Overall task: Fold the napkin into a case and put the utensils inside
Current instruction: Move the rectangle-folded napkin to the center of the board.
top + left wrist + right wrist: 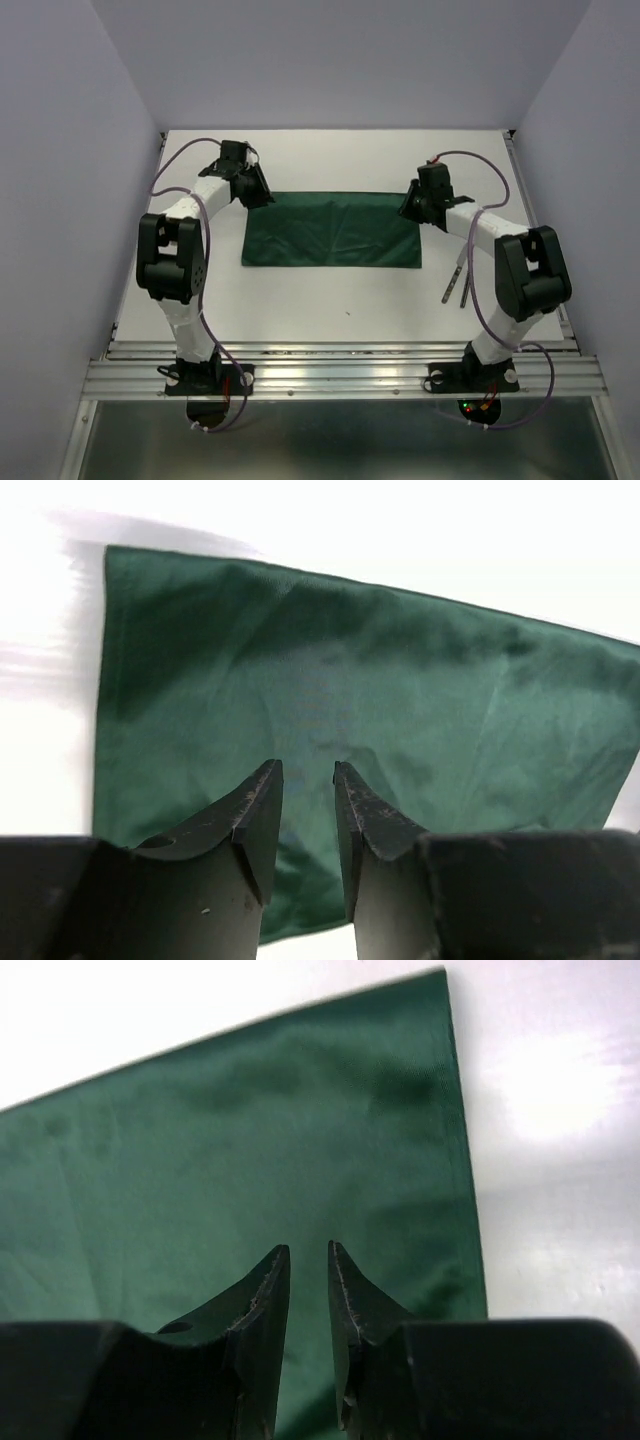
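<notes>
The dark green napkin [330, 230] lies flat on the white table as a wide rectangle. My left gripper [258, 190] hovers at its far left corner, jaws a little apart and empty. In the left wrist view the gripper [308, 770] is above the cloth [400, 680]. My right gripper [412, 208] hovers at the napkin's far right corner, jaws also slightly apart and empty. In the right wrist view the gripper [308, 1250] is over the cloth [250, 1140], near its right edge. The fork and knife [457, 280] lie side by side on the table to the right of the napkin, beside the right arm.
The white table [300, 300] is walled at the back and both sides. A metal rail [340, 375] runs along the near edge at the arm bases. Purple cables loop off both arms.
</notes>
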Action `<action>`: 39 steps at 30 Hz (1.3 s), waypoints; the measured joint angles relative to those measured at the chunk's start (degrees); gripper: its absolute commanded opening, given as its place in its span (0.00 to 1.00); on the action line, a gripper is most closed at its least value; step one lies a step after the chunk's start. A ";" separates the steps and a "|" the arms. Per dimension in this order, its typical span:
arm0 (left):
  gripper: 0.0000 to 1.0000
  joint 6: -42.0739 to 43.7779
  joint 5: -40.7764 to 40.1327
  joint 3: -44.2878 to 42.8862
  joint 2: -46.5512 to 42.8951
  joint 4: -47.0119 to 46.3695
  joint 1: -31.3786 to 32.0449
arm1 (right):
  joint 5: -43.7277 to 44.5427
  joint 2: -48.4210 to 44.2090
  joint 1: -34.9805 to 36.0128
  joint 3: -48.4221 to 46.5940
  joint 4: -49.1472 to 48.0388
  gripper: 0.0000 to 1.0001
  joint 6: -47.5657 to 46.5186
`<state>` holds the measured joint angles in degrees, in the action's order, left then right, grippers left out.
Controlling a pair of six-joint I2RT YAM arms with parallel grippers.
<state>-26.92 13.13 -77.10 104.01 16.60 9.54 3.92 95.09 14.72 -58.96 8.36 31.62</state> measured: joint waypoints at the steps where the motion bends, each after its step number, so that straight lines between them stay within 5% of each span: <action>1: 0.38 -0.35 0.26 -1.16 1.77 -0.24 0.07 | -0.02 1.97 0.00 -1.99 -0.42 0.28 -0.15; 17: 0.38 0.55 -2.71 -19.89 20.72 1.66 0.09 | 2.05 25.59 -2.75 -23.69 -0.92 0.27 -3.17; 39: 0.38 3.72 -7.80 -24.74 25.66 2.45 -0.63 | 2.58 26.32 -3.82 -24.61 -1.07 0.28 -3.78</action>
<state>-23.20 5.32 -101.84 129.67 19.05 8.91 6.50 121.40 10.90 -83.57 7.29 27.83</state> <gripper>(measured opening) 0.378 0.275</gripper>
